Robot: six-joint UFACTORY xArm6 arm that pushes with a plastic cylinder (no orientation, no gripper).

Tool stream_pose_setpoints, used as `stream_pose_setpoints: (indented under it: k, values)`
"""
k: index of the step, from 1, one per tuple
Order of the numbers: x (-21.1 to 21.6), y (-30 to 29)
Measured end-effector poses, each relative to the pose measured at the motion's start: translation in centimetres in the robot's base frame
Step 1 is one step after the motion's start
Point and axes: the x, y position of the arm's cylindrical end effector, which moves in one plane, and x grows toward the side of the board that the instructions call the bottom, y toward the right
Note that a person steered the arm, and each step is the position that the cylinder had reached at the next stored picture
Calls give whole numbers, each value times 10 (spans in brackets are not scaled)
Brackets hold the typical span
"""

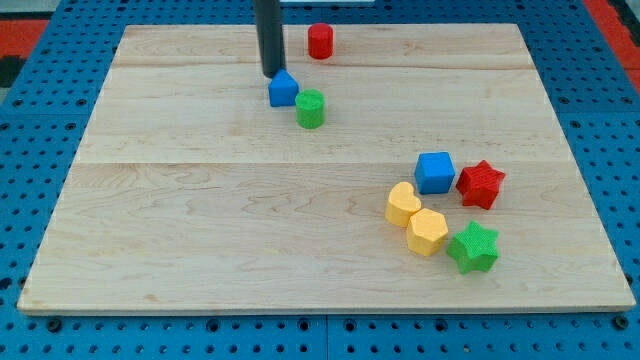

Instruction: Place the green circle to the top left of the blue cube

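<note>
The green circle point(310, 108) stands upright in the upper middle of the wooden board. The blue cube point(435, 172) sits at the right of the middle, well to the lower right of the green circle. My tip point(271, 76) is just above and left of a small blue wedge-shaped block point(283, 89), touching or nearly touching it. That blue block lies right next to the green circle's upper left side. The rod rises from the tip out of the view's top.
A red cylinder point(320, 41) stands near the top edge. A red star point(481, 183) is beside the blue cube's right. A yellow heart point(403, 203), a yellow hexagon point(427, 231) and a green star point(473, 247) lie below the cube.
</note>
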Motion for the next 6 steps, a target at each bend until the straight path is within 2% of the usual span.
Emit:
stream_pose_setpoints:
  k: [1, 2, 3, 4, 5, 6]
  values:
    - [12, 42]
    - [51, 43]
    - [65, -10]
    - [86, -31]
    - [95, 43]
    - [98, 81]
